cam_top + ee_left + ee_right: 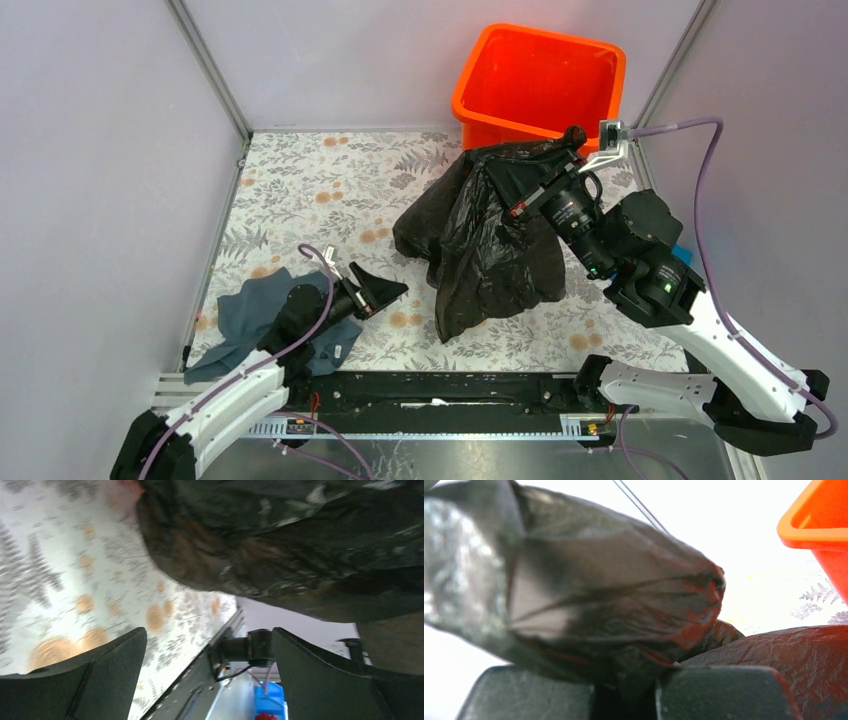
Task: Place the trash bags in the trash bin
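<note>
Nearest, at the lower left of the top view, the left fingers (pixel 385 291) are spread wide and hold nothing. They hover just past a grey cloth (pixel 250 312), over the flowered tabletop (pixel 320 190), well apart from the bin.

Farther in, at mid-frame, the trash bag (pixel 490 250) hangs as one crumpled black sheet. Its long axis runs from a bunched top corner at the upper right down toward the lower left, where its tail seems to rest on the tabletop. The right fingers (pixel 572 140) are closed on that top corner, and the right wrist view shows film pinched tight between them.

Farthest, at the upper right, the orange trash bin (pixel 470 72) stands open. The pinched corner sits just in front of its near wall, so the mouth lies just beyond and up-left of the right fingers. The right arm is much the nearer. The coming move probably needs a lift and a short carry over the rim, and the trailing bulk of the bag could catch there.
</note>
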